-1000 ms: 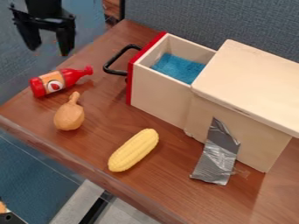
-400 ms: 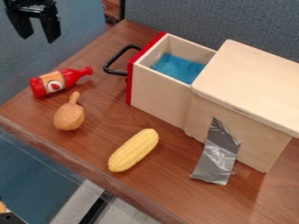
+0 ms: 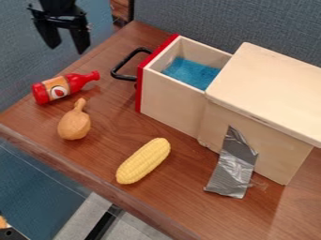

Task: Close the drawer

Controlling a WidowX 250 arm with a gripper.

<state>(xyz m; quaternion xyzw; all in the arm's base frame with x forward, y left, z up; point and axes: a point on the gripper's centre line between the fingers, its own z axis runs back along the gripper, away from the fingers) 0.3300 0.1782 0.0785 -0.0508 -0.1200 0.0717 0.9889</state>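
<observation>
The gripper [image 3: 67, 46] hangs at the upper left, open, with nothing between its two fingers. It is apart from the drawer, to the left of its handle. The wooden drawer [image 3: 171, 101] stands pulled out of its cabinet [image 3: 268, 89], with a red front [image 3: 143, 83] facing left. A black handle [image 3: 117, 70] sticks out from that front. Blue lining [image 3: 191, 73] shows inside the drawer.
Left of the drawer lie a red bottle [image 3: 65, 87] and a brown onion-like toy [image 3: 74, 123]. A yellow corn cob [image 3: 143, 161] lies in front of the drawer. Silver tape [image 3: 233, 165] runs from the cabinet to the table [image 3: 182, 199]. A grey-blue partition [image 3: 219, 18] stands behind.
Between the first two frames the gripper rose and shifted left; since then it has come down and back to the right. The drawer and the toys have stayed put.
</observation>
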